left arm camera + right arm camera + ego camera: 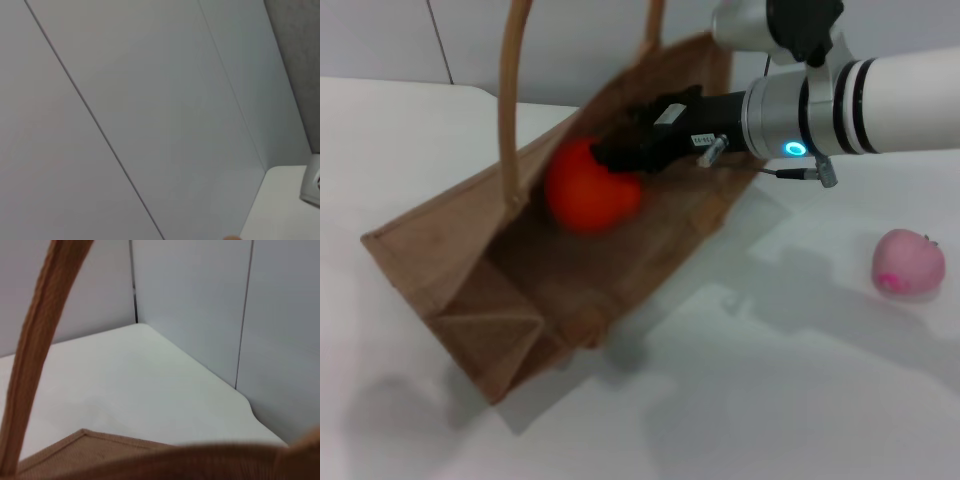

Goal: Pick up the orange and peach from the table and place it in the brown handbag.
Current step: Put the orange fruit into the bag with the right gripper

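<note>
The brown handbag stands tilted on the white table with its mouth open toward me and its handles arching up. My right gripper reaches into the mouth from the right and is opening to let go of the orange just inside the bag above its floor. The peach lies on the table at the far right, apart from the bag. In the right wrist view a handle and the bag's rim fill the near edge. My left gripper is out of view.
The white table spreads around the bag, with grey wall panels behind it. The left wrist view shows wall panels and a table corner.
</note>
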Robot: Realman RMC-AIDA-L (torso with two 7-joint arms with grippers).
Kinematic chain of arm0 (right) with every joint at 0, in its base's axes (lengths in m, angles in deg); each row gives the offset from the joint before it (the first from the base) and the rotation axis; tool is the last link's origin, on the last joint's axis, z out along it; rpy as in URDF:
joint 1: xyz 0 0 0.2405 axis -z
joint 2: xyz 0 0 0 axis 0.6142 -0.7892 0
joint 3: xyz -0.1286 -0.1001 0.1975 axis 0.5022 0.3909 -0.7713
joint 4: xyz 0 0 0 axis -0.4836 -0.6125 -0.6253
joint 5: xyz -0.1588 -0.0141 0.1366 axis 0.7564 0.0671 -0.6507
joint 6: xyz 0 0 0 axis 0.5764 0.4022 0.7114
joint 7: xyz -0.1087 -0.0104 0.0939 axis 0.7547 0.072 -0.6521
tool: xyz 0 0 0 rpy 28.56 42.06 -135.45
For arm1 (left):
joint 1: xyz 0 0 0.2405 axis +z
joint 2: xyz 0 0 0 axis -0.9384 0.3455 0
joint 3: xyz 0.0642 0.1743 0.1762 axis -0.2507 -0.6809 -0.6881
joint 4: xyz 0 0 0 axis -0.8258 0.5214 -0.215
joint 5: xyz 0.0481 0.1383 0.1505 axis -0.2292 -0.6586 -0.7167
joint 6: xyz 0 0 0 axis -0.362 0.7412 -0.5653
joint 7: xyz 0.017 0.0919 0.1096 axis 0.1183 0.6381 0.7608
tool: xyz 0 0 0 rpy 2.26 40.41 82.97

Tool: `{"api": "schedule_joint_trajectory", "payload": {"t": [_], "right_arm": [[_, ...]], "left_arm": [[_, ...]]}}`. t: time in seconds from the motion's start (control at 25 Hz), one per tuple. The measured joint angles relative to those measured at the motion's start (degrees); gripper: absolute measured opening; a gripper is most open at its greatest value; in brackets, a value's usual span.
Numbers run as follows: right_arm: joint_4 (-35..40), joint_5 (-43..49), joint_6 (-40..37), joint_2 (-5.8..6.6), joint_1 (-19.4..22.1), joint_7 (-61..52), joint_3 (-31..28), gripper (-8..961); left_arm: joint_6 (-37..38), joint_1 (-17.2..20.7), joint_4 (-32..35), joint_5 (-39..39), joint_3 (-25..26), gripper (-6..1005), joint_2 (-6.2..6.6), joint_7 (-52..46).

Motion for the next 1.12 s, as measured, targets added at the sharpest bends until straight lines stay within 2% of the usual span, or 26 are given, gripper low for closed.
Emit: {"api": "schedule_joint_trajectory", "payload": {"t": [0.2, 0.48, 0.68, 0.8, 0.92, 1.0, 1.12], "right_arm": [[-1.2, -1.5, 0.6, 0.27, -0.2, 2.5, 0.0, 743], [-1.4, -1.1, 1.8, 0.32, -0.3, 2.3, -0.2, 736], [0.8, 2.0, 5.3, 1.33, 2.4, -0.3, -3.2, 735], [6.4, 11.6, 9.3, 1.65, 6.1, -6.1, -8.4, 733], [13.9, 24.2, 12.1, 0.93, 9.6, -11.7, -13.2, 733], [17.9, 31.4, 13.1, 0.50, 11.2, -14.8, -14.8, 733], [20.6, 39.0, 15.8, 0.55, 12.2, -19.4, -15.9, 733]], "left_arm": [[0.0, 0.2, 0.0, -0.2, 0.1, 122, 0.00, 0.0], [0.0, 1.1, -0.2, -0.6, 0.4, 122, 0.04, 0.0], [1.9, 3.5, -0.4, -2.4, 0.6, 122, 0.07, 0.0], [2.6, 4.1, -0.6, -3.6, 0.4, 122, 0.00, 0.0], [2.9, 4.5, -0.7, -3.7, 0.4, 122, -0.01, 0.0], [3.4, 4.9, -1.6, -3.5, 0.5, 122, 0.00, 0.0], [3.8, 5.0, -2.4, -3.5, 0.2, 122, 0.06, 0.1]]}}
